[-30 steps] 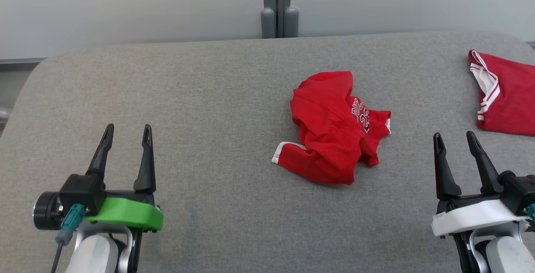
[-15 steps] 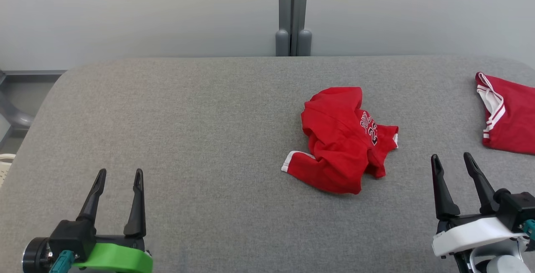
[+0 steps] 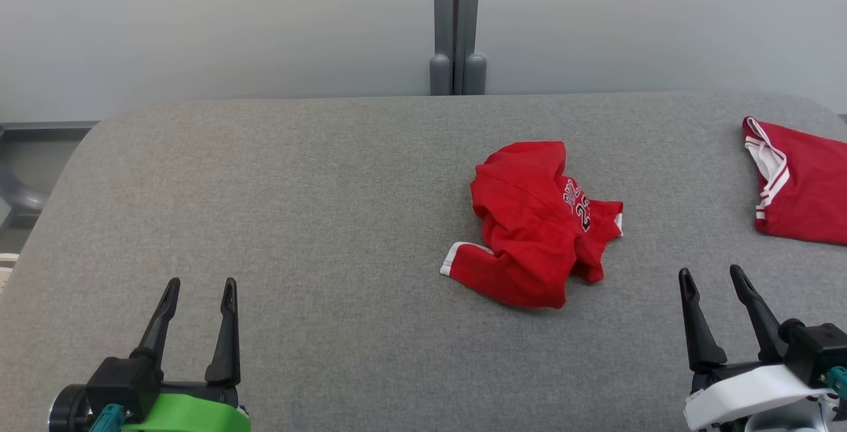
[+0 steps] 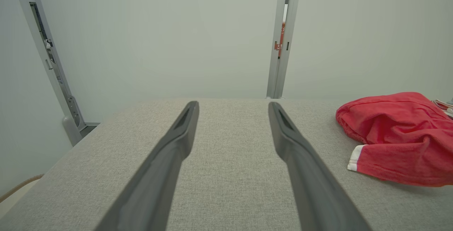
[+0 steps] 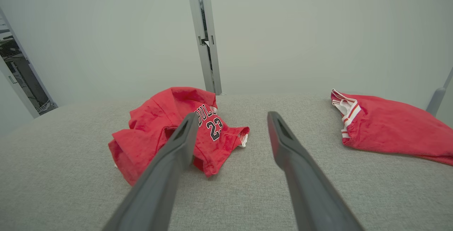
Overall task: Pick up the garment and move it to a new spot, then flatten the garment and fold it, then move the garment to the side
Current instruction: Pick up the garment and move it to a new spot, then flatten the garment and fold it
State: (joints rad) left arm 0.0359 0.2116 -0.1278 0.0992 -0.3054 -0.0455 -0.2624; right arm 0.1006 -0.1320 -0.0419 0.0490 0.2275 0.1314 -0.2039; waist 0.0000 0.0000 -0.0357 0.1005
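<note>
Crumpled red garment (image 3: 533, 227) lies bunched on the grey cloth-topped desk (image 3: 298, 207), right of centre, mid-depth. A white-trimmed edge pokes out toward the near left, and the printed number faces up on its right side. Nothing touches it.

A second red garment (image 3: 801, 187) lies flatter at the far right edge, well apart from the heap. It is likely one set aside already, so the heap is the one to work on.

Left jaws sit near-left, released and empty, fingers (image 3: 227, 326) spread over bare desk, well apart from the garment. Right jaws sit near-right, also released and empty. In the right wrist view the garment is ahead and to the left of them.

Both look parked in a ready pose, open so cloth can be pinched straight off. Judged step: pick-up not yet begun.

Right jaws are nearer, so they are likely the ones to reach. The wide bare area at left and centre gives room for the new spot and for flattening.

Risk: pinching several layers at once, so the heap lifts as a clump.
</note>
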